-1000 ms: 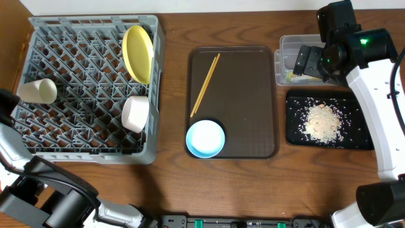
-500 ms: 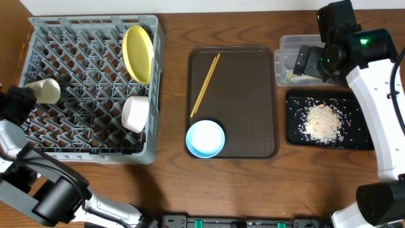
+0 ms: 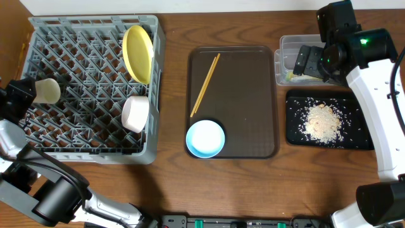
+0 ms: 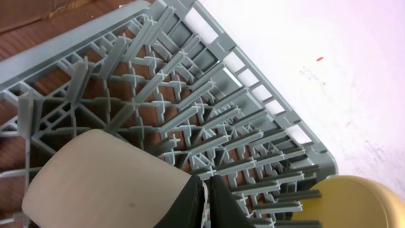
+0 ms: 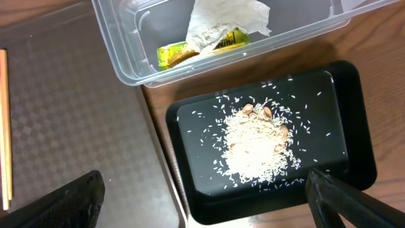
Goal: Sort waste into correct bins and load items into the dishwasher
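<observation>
My left gripper [image 3: 31, 95] is shut on the wall of the small cream cup [image 3: 48, 90] and holds it over the left edge of the grey dish rack [image 3: 88, 136]. In the left wrist view the cup [image 4: 101, 180] sits left of the closed jaws [image 4: 207, 204]. The yellow plate [image 3: 138, 52] and white bowl [image 3: 135, 113] stand in the rack. The light blue bowl [image 3: 205, 139] and chopsticks [image 3: 205, 83] lie on the brown tray [image 3: 247, 101]. My right gripper [image 5: 209, 202] is open and empty. The clear tub [image 5: 126, 60] holds the green wrapper [image 5: 180, 54] and white paper [image 5: 224, 19]. Rice [image 5: 256, 145] lies in the black tray [image 5: 345, 95].
The right arm [image 3: 323, 60] hangs over the clear tub [image 3: 286, 43] at the back right, with the black tray [image 3: 357, 140] just in front of it. Bare wooden table runs between the rack and the brown tray.
The left arm has come in from the left edge and the cream cup has shifted a little to the right over the rack. The right arm has not moved.
</observation>
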### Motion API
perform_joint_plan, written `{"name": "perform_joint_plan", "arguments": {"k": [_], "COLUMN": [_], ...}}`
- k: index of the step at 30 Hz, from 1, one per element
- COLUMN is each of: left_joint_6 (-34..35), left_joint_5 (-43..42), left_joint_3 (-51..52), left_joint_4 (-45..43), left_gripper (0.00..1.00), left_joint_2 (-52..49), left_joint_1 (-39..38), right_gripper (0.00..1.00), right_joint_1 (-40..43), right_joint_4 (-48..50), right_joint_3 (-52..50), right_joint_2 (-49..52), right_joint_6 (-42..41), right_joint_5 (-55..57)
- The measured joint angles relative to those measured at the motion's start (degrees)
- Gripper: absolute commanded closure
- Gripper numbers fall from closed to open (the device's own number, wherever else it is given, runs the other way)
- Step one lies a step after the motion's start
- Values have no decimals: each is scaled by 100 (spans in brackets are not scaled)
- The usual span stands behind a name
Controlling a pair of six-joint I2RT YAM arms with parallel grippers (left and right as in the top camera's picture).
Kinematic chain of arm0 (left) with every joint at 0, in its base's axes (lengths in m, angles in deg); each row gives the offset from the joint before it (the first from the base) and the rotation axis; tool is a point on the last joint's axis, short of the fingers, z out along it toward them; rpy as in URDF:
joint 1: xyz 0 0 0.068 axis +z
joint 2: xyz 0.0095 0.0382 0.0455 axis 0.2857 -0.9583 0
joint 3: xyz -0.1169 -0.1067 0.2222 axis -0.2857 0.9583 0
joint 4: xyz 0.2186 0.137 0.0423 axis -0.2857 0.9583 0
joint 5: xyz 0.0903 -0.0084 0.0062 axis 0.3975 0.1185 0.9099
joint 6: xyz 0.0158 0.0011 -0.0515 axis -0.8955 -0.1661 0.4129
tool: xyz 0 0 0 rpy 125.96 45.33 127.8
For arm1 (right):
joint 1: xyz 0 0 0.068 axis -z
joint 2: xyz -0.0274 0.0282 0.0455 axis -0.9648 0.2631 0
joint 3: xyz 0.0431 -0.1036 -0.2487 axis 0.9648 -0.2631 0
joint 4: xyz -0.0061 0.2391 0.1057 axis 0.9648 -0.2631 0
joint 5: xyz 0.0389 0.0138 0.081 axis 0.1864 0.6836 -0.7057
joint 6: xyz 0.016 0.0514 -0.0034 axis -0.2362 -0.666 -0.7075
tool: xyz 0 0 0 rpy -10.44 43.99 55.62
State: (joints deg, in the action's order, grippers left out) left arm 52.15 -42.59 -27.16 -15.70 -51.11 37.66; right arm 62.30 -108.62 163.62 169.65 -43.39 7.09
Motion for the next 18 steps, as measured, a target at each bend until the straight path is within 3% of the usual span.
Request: {"name": "perform_joint_plan", "arguments": {"k": [5,18], "left_joint_6": [-4,-48], "left_joint_5": [247,376], "left_joint_3": [0,0], "left_joint_4": [407,498], "left_gripper": [92,92], "left_joint_2": [0,-24], "left_joint_1": [-2,-387], "right_gripper": [1,1], "right_joint_1": [0,0], "right_joint_4": [-2,-2], "right_joint_3": [0,0], "right_joint_2": [0,0], "right_joint_6": [0,0], "right_joint_5": [0,0]}}
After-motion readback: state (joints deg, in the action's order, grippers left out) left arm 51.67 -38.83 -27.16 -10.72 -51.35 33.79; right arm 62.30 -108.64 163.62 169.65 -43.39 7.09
